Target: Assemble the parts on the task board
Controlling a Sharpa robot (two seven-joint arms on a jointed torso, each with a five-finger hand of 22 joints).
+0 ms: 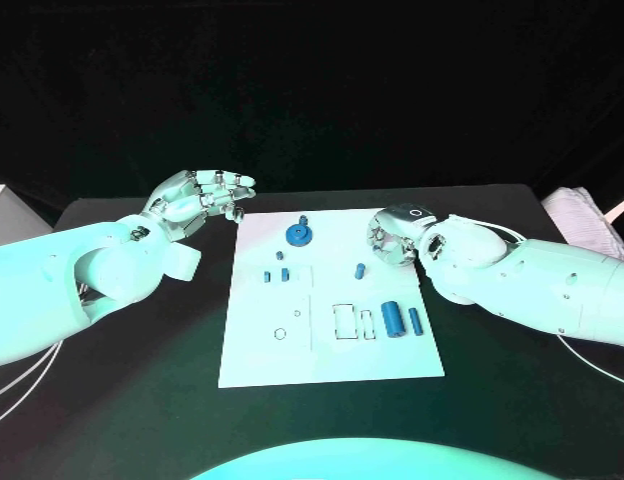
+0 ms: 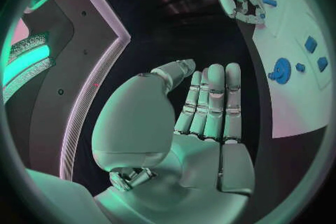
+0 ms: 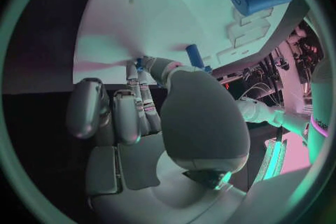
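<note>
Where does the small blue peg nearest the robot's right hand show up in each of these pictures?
Head view: the blue peg lies mid-board, just on the robot's side of the right hand.
Left wrist view: blue peg, on the board beside the far hand's fingertips.
Right wrist view: blue peg, just past the thumb.
Shared landmark: the right hand.

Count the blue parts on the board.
8: gear and a small peg at the far edge, three small pieces nearer, a peg mid-board, cylinder and rod near right edge. Right hand may hide more.
</note>
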